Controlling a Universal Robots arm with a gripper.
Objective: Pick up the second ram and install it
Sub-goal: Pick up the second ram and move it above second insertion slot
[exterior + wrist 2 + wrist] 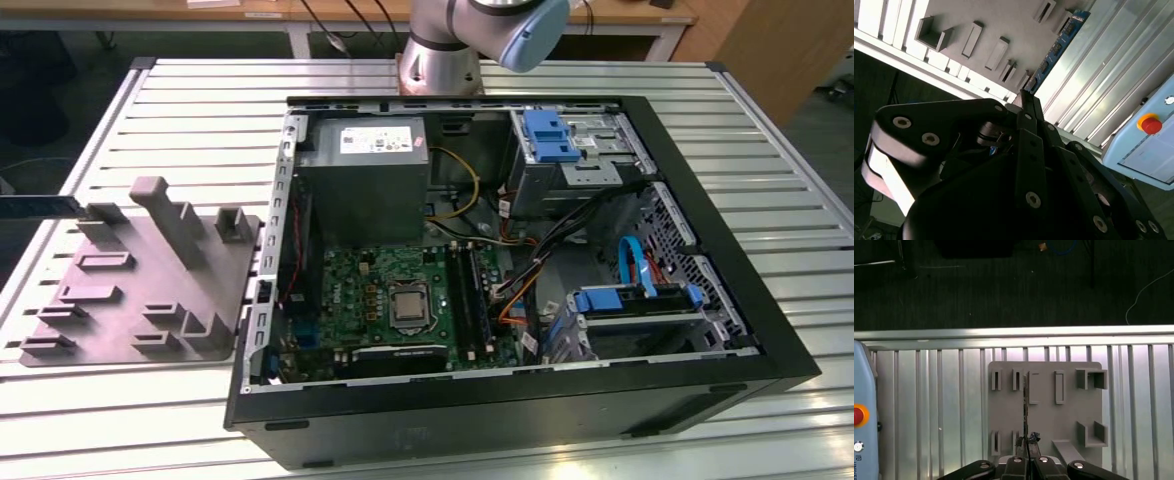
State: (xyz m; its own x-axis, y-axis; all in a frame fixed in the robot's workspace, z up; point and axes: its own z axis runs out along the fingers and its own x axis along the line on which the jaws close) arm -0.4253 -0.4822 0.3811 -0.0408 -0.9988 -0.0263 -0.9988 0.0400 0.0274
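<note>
The second ram [1059, 45] is a thin dark blue stick, and my gripper [1026, 95] is shut on one end of it. In the first wrist view the ram [1025, 400] shows edge-on over the grey plastic tray [1044, 415], running between the tray's slots out from my gripper [1026, 442]. In the exterior view the ram [38, 207] shows at the far left, level, beside the tray [134, 300]. Whether it touches the tray I cannot tell. The open computer case [507, 400] lies to the exterior view's right of the tray.
Inside the case are the grey power supply box [363, 175], the motherboard with its silver processor socket [407, 305] and dark memory slots [467, 290], cables and blue drive brackets [550, 135]. A pale blue box with a red button [1150, 123] stands on the slatted metal table [200, 110].
</note>
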